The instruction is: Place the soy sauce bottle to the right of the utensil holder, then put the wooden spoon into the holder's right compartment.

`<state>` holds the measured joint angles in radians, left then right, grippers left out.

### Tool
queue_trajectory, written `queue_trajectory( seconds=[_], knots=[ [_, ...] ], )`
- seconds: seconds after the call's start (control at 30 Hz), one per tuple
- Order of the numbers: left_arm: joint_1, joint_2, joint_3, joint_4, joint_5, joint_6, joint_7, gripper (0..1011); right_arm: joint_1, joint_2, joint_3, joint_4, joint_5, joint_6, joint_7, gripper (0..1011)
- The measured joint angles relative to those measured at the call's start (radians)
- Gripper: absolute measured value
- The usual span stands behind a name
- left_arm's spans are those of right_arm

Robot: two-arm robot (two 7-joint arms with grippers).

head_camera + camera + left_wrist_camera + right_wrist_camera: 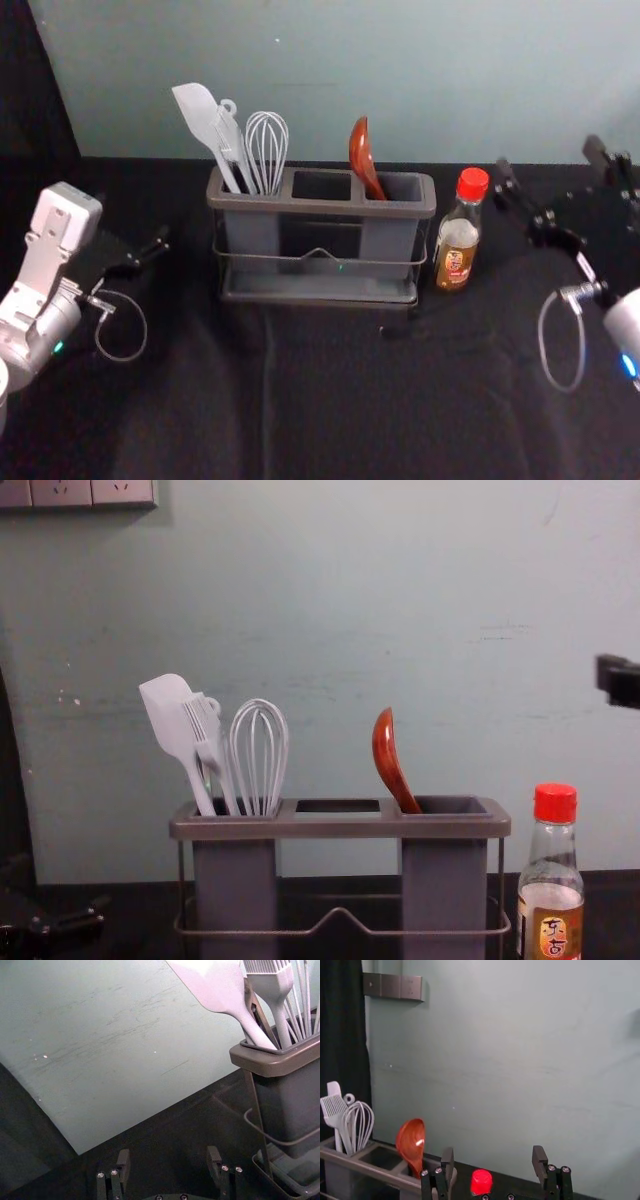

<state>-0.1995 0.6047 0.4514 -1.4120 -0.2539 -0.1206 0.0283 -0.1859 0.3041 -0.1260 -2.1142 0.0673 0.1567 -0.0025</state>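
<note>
Item: my R gripper (547,160), which I hold open & raised, R of the clear soy sauce bottle w/ red cap (457,246); bottle stands upright just R of the grey plastic utensil holder (320,207). Item: reddish-brown wooden spoon (362,152), bowl up, leans in holder's R compt. Item: my L gripper (140,250), open, L of holder.

You get: wall (350,110), moderately bright, softly lit; black cloth (330,400), dim, folds faint. Left wrist view: spatula (217,987), washed out by glare. Right wrist view: wooden spoon (411,1140), small white highlight; switch panel (395,986), soft shadow along edge.
</note>
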Motion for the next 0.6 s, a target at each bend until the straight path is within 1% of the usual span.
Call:
queue_trajectory(
  seconds=[0.07,0.13,0.17,0.23,0.27,0.33,0.43,0.6],
  knots=[
    [0.0,0.0,0.0,0.0,0.0,0.0,0.0,1005,-0.039,-0.003,0.013,-0.009,-0.001,-0.028,-0.002,1003],
    [0.0,0.0,0.0,0.0,0.0,0.0,0.0,1005,-0.062,-0.005,0.02,-0.012,-0.001,-0.044,-0.002,1002],
    [0.0,0.0,0.0,0.0,0.0,0.0,0.0,1005,-0.082,-0.006,0.028,-0.012,0.002,-0.058,0.0,1002],
    [0.0,0.0,0.0,0.0,0.0,0.0,0.0,1005,-0.1,-0.008,0.037,-0.005,0.014,-0.07,0.009,1002],
    [0.0,0.0,0.0,0.0,0.0,0.0,0.0,1005,-0.114,-0.01,0.049,0.008,0.03,-0.079,0.021,1002],
    [0.0,0.0,0.0,0.0,0.0,0.0,0.0,1005,-0.123,-0.013,0.058,0.021,0.044,-0.085,0.03,1002],
    [0.0,0.0,0.0,0.0,0.0,0.0,0.0,1005,-0.134,-0.021,0.076,0.062,0.068,-0.094,0.051,1002],
    [0.0,0.0,0.0,0.0,0.0,0.0,0.0,1005,-0.131,-0.035,0.085,0.119,0.075,-0.1,0.063,1002]
  ],
)
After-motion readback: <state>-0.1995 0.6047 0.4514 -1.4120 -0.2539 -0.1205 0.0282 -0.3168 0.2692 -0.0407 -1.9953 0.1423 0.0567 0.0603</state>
